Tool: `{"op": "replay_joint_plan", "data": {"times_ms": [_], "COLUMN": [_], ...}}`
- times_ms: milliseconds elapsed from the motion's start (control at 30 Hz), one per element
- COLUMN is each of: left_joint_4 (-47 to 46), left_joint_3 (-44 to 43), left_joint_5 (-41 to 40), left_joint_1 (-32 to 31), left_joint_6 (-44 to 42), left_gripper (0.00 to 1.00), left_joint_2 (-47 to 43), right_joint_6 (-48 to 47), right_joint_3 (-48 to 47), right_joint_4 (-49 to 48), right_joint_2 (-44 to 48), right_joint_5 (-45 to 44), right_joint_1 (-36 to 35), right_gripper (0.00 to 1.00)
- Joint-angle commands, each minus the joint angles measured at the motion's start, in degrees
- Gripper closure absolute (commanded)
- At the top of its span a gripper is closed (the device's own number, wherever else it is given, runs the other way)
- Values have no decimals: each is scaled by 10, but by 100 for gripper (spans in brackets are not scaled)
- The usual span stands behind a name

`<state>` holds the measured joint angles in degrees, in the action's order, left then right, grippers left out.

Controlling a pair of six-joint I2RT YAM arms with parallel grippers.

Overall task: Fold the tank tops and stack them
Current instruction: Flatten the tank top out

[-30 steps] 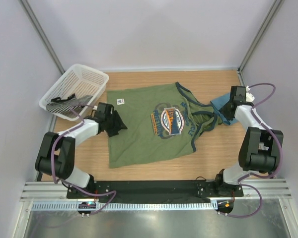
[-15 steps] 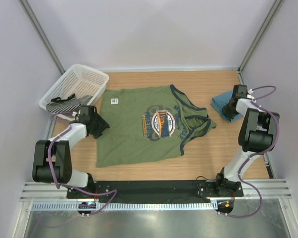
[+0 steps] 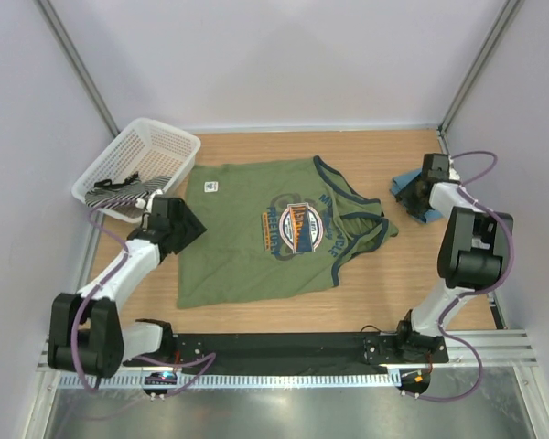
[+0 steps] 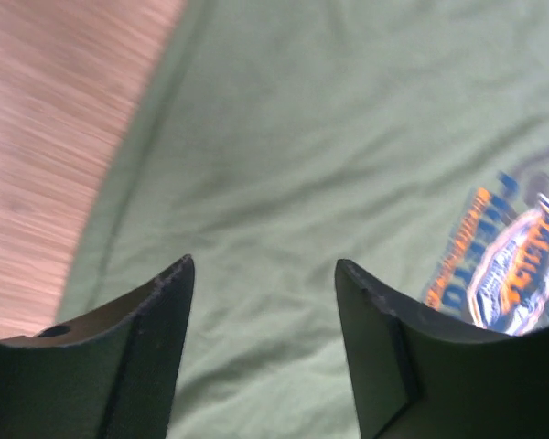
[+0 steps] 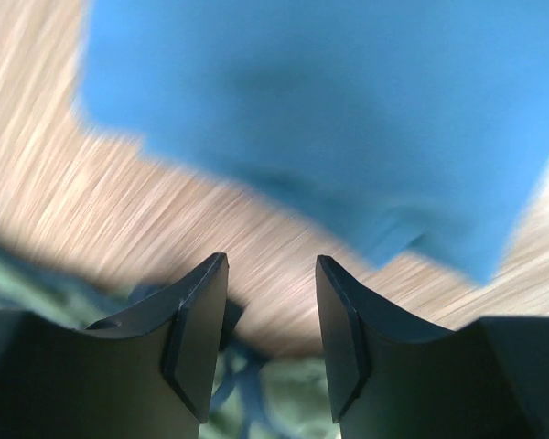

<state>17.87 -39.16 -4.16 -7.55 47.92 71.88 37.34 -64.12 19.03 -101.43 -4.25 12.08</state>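
The olive-green tank top [image 3: 256, 242] with navy trim and a round blue-orange graphic lies spread flat mid-table; it also fills the left wrist view [image 4: 293, 165]. My left gripper [image 3: 188, 230] hovers at its left edge, open, nothing between the jaws [image 4: 263, 274]. A teal-blue tank top [image 3: 408, 194] lies bunched at the right side, seen blurred from the right wrist [image 5: 348, 119]. My right gripper [image 3: 421, 194] is over it, open and empty [image 5: 272, 274], with bare wood between the fingers.
A white mesh basket [image 3: 151, 146] at the back left holds dark striped cloth [image 3: 119, 190]. The booth walls and frame posts stand close on both sides. Bare wooden table [image 3: 284, 311] shows in front of the green top.
The green top was dragged left and flattened, and has lain still since. The left gripper pulled back to its left edge. The right gripper stayed over the teal top and opened wider.
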Motion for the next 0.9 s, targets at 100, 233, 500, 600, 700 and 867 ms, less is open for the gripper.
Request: {"op": "replay_joint_plan", "data": {"times_ms": [100,233,500,600,700,867], "left_joint_4": [36,73,70,62,48,43], "left_joint_3": [-25,-50,-46,-32,-15,7], "left_joint_5": [-60,-62,-30,-31,-33,-44], "left_joint_1": [-104,-149,-175,-174,-168,-157], "left_joint_6": [-27,-32,-35,-31,-27,-34], "left_gripper": [33,33,34,35,35,35], "left_joint_2": [-88,-78,7,21,23,43], "right_joint_6": [-84,-95,-108,-105,-104,-100], "right_joint_3": [-8,-5,-41,-77,-127,-230], "right_joint_4": [27,20,22,33,54,88], "right_joint_2": [59,55,-15,-41,-56,-82], "right_joint_5": [19,35,79,58,14,-15], "right_joint_1": [-64,-79,-92,-91,-90,-74], "right_gripper": [49,46,73,97,99,99]}}
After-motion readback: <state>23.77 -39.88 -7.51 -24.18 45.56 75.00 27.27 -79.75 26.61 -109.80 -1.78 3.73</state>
